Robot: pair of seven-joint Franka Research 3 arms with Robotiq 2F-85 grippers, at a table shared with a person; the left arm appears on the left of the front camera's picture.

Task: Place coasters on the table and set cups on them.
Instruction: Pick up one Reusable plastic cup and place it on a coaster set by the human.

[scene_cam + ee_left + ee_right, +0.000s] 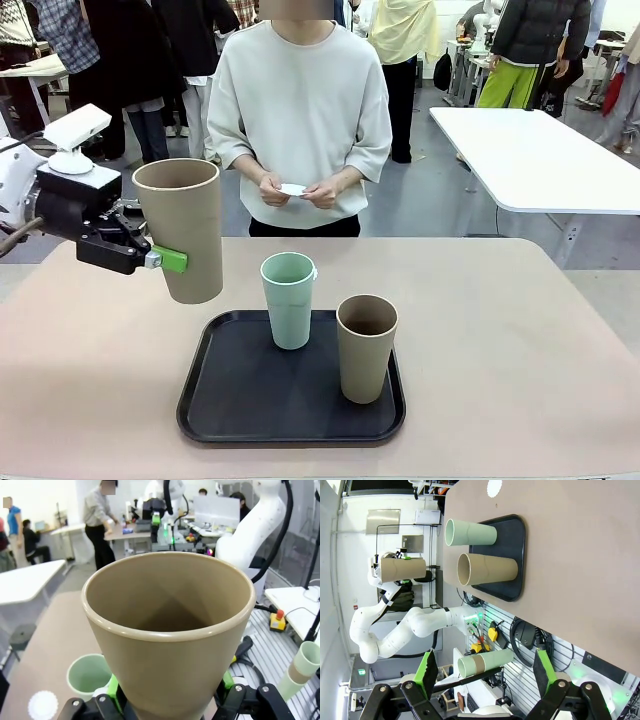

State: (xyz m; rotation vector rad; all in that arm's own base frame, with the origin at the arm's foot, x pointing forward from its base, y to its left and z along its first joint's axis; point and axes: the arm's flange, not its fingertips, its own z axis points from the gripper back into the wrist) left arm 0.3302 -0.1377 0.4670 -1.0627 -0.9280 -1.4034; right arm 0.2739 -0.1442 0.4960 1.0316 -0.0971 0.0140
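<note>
The brown cup [180,230] hangs clear above the table [80,350], upright with its mouth up, just left of the black tray [215,400]. My left tool [165,260] grips its lower half from the side. What counts is the coaster [42,705]. In my left wrist view it lies flat on the table, below the cup and left of the mint cup [288,300]. I judge the move goes across, then straight down, base centred on the disc. The mint cup and the second brown cup [367,345] stand on the tray, near that path. The person's hands [325,193] hold a small white piece [293,189], likely another coaster. My right tool [485,660] gapes wide, empty.
</note>
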